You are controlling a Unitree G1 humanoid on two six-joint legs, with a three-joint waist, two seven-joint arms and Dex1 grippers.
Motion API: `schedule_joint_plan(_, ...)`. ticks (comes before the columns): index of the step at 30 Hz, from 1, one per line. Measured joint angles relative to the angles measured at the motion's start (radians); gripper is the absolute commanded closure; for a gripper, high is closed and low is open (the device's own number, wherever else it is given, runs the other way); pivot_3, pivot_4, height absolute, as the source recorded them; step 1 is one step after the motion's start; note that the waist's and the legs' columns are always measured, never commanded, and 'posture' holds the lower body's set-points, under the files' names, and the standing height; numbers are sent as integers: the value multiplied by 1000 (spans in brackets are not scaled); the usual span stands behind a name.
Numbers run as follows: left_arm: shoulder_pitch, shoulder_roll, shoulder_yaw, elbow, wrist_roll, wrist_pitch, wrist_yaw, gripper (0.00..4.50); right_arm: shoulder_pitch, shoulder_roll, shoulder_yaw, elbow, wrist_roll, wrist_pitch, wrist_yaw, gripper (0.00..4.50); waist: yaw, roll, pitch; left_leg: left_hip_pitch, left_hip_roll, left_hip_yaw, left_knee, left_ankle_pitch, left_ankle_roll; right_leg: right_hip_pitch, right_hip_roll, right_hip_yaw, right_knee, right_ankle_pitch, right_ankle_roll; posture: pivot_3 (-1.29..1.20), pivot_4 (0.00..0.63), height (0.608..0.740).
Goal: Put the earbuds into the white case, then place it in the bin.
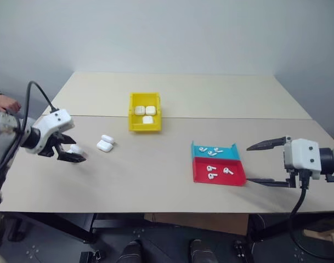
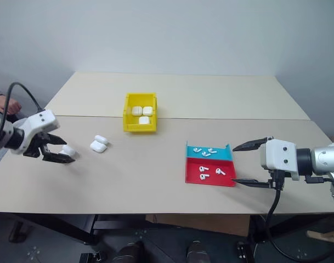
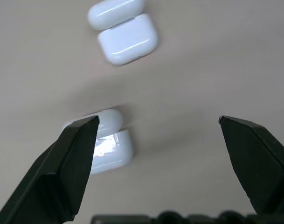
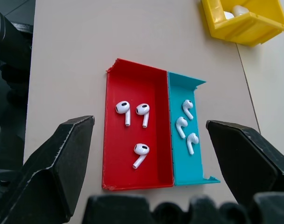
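Observation:
Two white cases lie with their lids flipped open on the table's left side: one (image 1: pixel 105 144) out in the open, the other (image 2: pixel 68 149) just under my left gripper (image 3: pixel 158 120). That gripper hovers open above it, and one finger (image 3: pixel 62 172) hides part of the case (image 3: pixel 109 144). The yellow bin (image 1: pixel 131 112) stands mid-table with three closed white cases inside. Earbuds (image 4: pixel 132 112) lie in a red tray (image 4: pixel 114 163) and a blue tray (image 4: pixel 200 163), three in each. My right gripper (image 1: pixel 268 163) is open, empty and tilted downward, just right of the trays.
A person's hand (image 1: pixel 5 102) rests at the table's far left edge. A seam (image 1: pixel 238 118) runs across between the two tabletops, under the bin. Bare tabletop lies between the cases and the trays.

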Motion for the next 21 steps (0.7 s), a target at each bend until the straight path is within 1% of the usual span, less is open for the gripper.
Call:
schedule_joint_plan(4,-190,-55,-90,259,156,-97,-66,0,-7,0,9,4,-1,2,-6,22,12,0,0,0,0,0,-3,0,0,-1,0,0,3,-1,0,0,150,740)
schedule_joint_plan(8,-264,-125,-156,451,280,-165,-70,0,-9,0,13,7,-1,2,-8,22,23,-1,1,0,-1,0,-3,0,0,-3,0,0,6,-2,1,0,150,740)
schedule_joint_plan(10,-295,-163,-164,537,322,-178,-67,0,-12,0,15,8,-1,3,-9,22,29,-2,1,0,-1,0,-2,0,0,-2,0,0,8,-2,1,0,150,740)
schedule_joint_plan(13,-308,-199,-162,598,350,-191,-45,0,-20,0,16,8,-1,5,-12,22,35,-3,2,0,-1,0,1,0,0,-2,0,0,11,-2,1,0,150,740)
schedule_joint_plan(17,-309,-243,-153,665,377,-195,26,0,-19,0,16,-1,-2,14,-23,22,38,-3,2,0,-1,-1,6,0,-1,-1,0,0,13,-2,1,0,150,740)
schedule_joint_plan(21,-309,-272,-114,694,379,-194,89,0,0,0,16,-15,-2,21,-34,22,38,-3,2,0,-1,-1,8,0,-1,1,0,0,13,-2,1,0,150,740)
